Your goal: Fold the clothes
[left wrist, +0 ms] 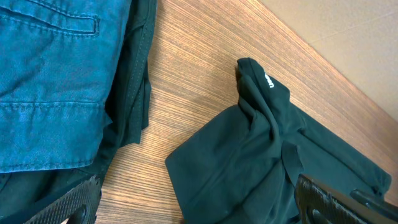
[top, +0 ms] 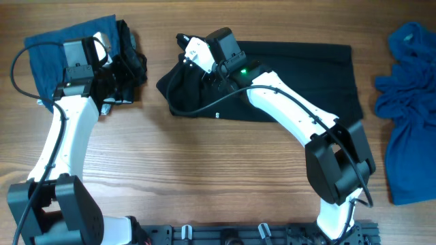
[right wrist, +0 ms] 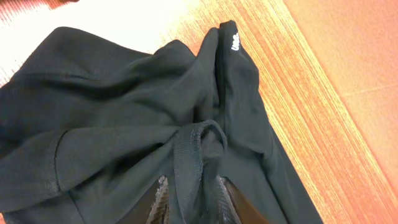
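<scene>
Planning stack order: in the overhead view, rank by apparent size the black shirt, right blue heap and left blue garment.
1. black shirt
2. right blue heap, cropped by the frame edge
3. left blue garment, partly under the left arm

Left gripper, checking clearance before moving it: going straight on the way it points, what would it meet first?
Probably bare wooden table, between the blue denim garment and the black shirt; depth unclear, maybe the shirt's edge.
</scene>
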You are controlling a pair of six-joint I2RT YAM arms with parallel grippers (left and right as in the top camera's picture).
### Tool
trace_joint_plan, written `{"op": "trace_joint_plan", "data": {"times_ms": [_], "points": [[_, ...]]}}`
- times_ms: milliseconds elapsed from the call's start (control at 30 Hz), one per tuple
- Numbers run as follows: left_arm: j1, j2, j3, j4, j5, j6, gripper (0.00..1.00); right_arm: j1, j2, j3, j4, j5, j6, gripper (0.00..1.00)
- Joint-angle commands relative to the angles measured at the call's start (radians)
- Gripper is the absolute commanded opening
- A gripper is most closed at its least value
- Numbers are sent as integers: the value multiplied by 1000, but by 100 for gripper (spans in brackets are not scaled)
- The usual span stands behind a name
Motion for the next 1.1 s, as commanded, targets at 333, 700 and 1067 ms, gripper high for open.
{"op": "trace_joint_plan", "data": {"times_ms": [333, 700, 1067], "points": [[-2, -24, 8, 0, 11, 23, 100, 8, 134, 6, 92, 33, -64, 39], [-2, -24, 8, 0, 11, 24, 100, 10, 182, 6, 162, 89, -105, 24], [-2, -24, 8, 0, 11, 23, 100, 3, 182, 6, 225, 88, -115, 4]]}}
